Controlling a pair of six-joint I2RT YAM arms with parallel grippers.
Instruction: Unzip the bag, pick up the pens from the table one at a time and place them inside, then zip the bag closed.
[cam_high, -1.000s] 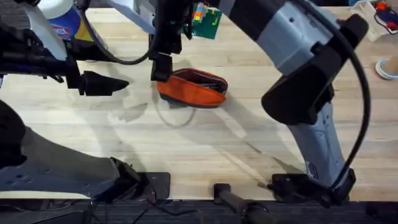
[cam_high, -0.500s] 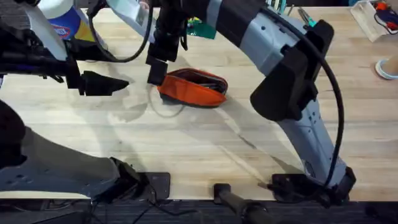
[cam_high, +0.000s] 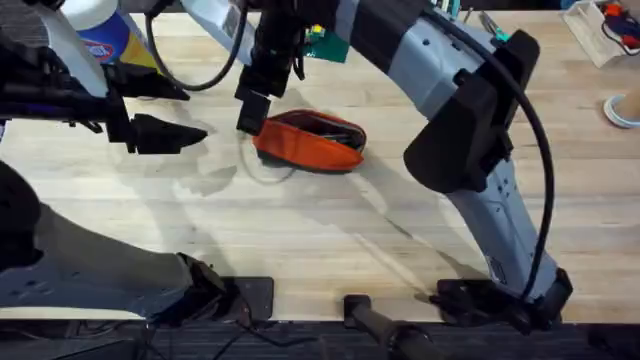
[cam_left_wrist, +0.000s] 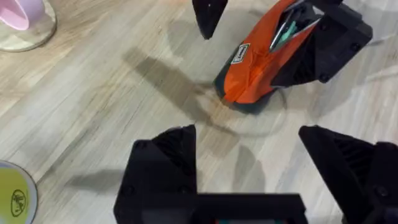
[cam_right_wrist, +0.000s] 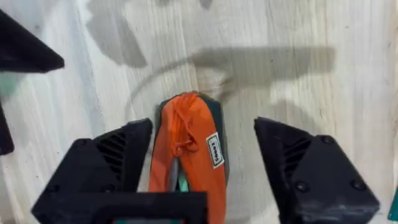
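The orange bag (cam_high: 310, 143) lies on the table (cam_high: 330, 230) at centre back with its zipper gaping. A green pen (cam_left_wrist: 287, 30) and dark things lie inside it. My right gripper (cam_high: 255, 115) hangs open over the bag's left end, and the right wrist view has its fingers (cam_right_wrist: 106, 162) straddling that end of the bag (cam_right_wrist: 186, 140) without touching it. My left gripper (cam_high: 190, 112) is open and holds nothing, a short way left of the bag; its wrist view looks at the bag (cam_left_wrist: 255, 68) between its own fingers (cam_left_wrist: 165, 155).
A white bottle with a blue label (cam_high: 100, 35) and a green box (cam_high: 330, 42) stand at the back. A pink cup (cam_left_wrist: 22, 12) sits on a coaster beyond the left gripper. At the far right is a paper cup (cam_high: 625, 105). Bare wood lies in front of the bag.
The right arm has come down a little, carrying its open gripper towards the bag's left end. The bag and the left arm have stayed where they were.
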